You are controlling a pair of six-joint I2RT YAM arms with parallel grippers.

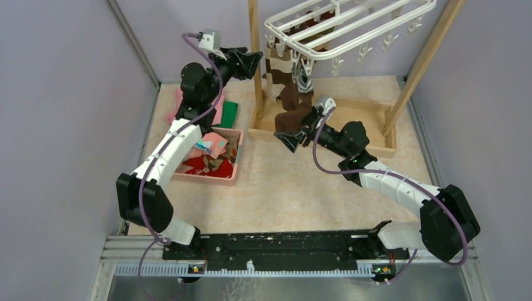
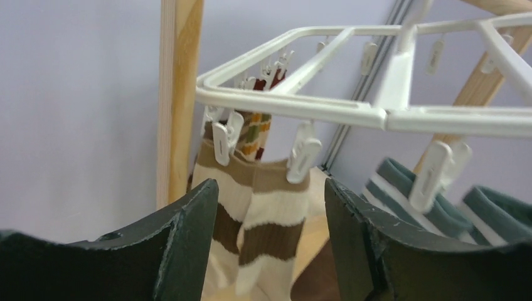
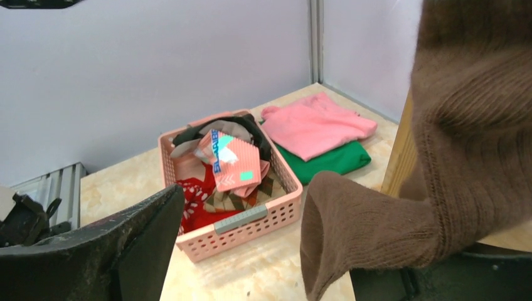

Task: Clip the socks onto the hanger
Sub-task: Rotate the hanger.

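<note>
The white hanger (image 1: 351,25) hangs from a wooden frame at the back. A brown-and-cream striped sock (image 1: 275,72) and a dark brown sock (image 1: 293,103) hang from its near-left clips. My left gripper (image 1: 257,66) is open and empty, raised beside the frame's left post. In the left wrist view my gripper (image 2: 270,185) faces the striped sock (image 2: 266,213), clipped under the hanger (image 2: 351,113). My right gripper (image 1: 287,139) is open below the dark brown sock. In the right wrist view the gripper (image 3: 266,232) has that sock's (image 3: 452,157) lower end draped over its right finger.
A pink basket (image 1: 233,170) holding more socks, one pink with teal patches (image 3: 232,160), sits left of centre. A folded pink cloth (image 3: 313,128) and a green cloth (image 3: 332,160) lie behind it. The wooden frame's post (image 1: 255,63) and base (image 1: 339,141) stand between the arms. The dark brown sock has a teal-striped cuff.
</note>
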